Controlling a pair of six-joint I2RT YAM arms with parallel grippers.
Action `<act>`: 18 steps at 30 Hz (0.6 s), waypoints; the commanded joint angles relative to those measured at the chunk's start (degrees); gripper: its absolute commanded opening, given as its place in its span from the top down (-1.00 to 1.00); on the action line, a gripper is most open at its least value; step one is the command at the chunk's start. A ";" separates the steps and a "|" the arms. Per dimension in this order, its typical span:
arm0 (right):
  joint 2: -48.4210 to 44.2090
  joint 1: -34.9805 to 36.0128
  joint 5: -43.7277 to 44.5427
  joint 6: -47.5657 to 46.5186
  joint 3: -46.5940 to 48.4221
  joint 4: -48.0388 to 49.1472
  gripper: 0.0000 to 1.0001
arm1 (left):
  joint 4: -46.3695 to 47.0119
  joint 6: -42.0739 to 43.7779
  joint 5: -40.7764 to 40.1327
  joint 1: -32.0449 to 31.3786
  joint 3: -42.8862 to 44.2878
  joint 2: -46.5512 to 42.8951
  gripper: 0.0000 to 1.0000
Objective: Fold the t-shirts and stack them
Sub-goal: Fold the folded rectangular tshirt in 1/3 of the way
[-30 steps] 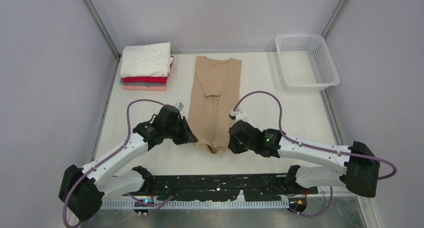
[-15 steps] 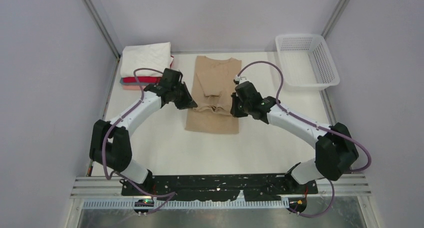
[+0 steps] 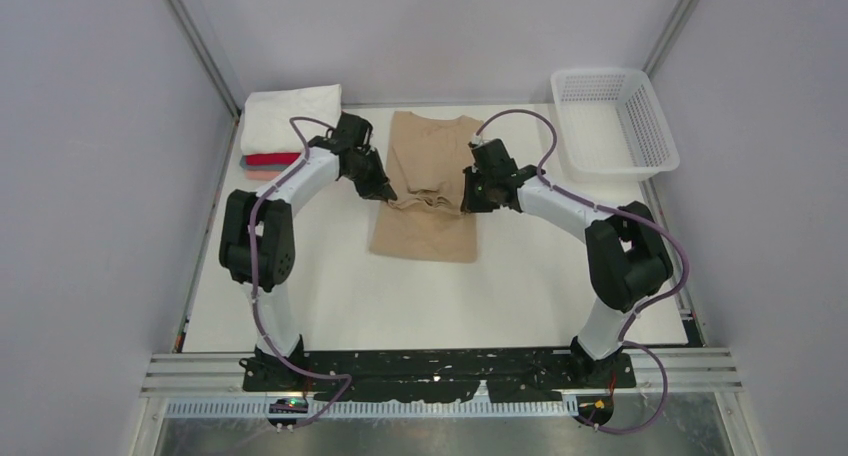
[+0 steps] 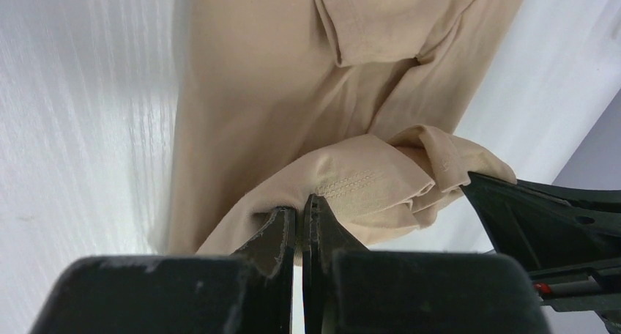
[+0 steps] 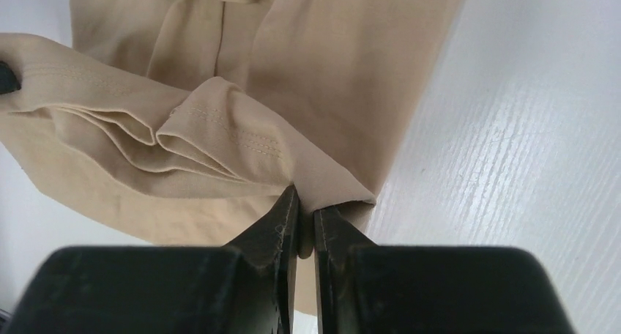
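The tan t-shirt (image 3: 425, 201) lies lengthwise in the middle of the table, its near end lifted and carried over its far half. My left gripper (image 3: 386, 193) is shut on the left corner of the hem (image 4: 351, 184). My right gripper (image 3: 465, 202) is shut on the right corner (image 5: 329, 187). The hem hangs bunched between them, above the shirt's middle. A stack of folded t-shirts (image 3: 290, 134), white on top with red, grey and salmon-pink below, sits at the far left, partly behind my left arm.
A white plastic mesh basket (image 3: 612, 122) stands at the far right corner. Metal frame posts and grey walls close in the table on the left, right and back. The table's bare white surface (image 3: 430, 306) lies in front of the shirt.
Both grippers have carried the shirt's near hem away from the arm bases toward the far end, folding the shirt over itself. Both arms are now stretched out far over the table.
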 commanded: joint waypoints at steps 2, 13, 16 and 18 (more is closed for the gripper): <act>1.38 -1.48 -0.88 0.68 2.30 3.08 0.68 | -2.27 2.70 2.62 0.44 5.47 3.78 1.00; 5.55 -3.72 1.40 2.53 8.93 5.36 -0.52 | -6.99 3.97 -0.71 2.43 12.66 5.42 -0.84; 2.24 -3.72 4.24 2.58 7.66 5.52 -0.97 | -7.55 4.84 -3.19 2.55 10.96 1.61 -0.99; -0.69 -3.79 5.84 2.92 4.95 5.83 -0.92 | -6.57 5.03 -3.94 2.56 7.33 -1.72 -0.99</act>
